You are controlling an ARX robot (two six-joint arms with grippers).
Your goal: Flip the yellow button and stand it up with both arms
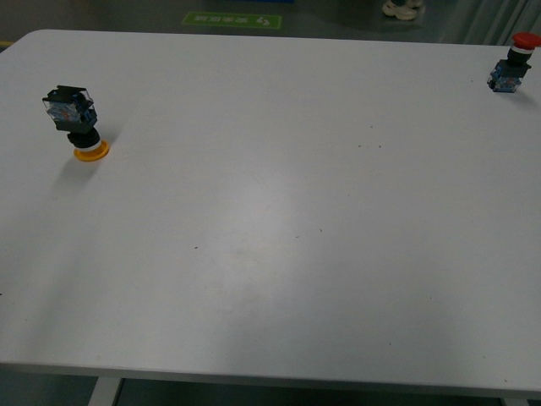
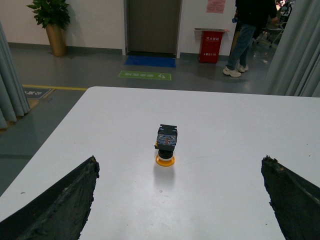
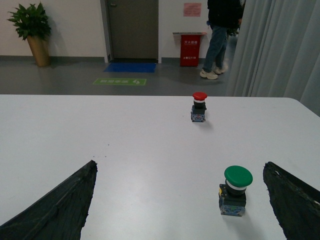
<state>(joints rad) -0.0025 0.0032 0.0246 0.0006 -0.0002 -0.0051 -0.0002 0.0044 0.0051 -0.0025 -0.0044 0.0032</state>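
The yellow button (image 1: 78, 123) stands upside down on its yellow-orange cap at the far left of the white table (image 1: 279, 245), with its black-blue contact block on top, leaning a little. It also shows in the left wrist view (image 2: 166, 144), ahead of my left gripper (image 2: 180, 200), which is open and empty with its black fingers (image 2: 60, 205) wide apart. My right gripper (image 3: 180, 200) is open and empty; the yellow button is out of its view. Neither arm shows in the front view.
A red-capped button (image 1: 513, 63) stands upright at the far right corner, also in the right wrist view (image 3: 199, 106). A green-capped button (image 3: 234, 190) stands upright between the right gripper's fingers, nearer one finger. The table's front edge runs along the bottom of the front view.
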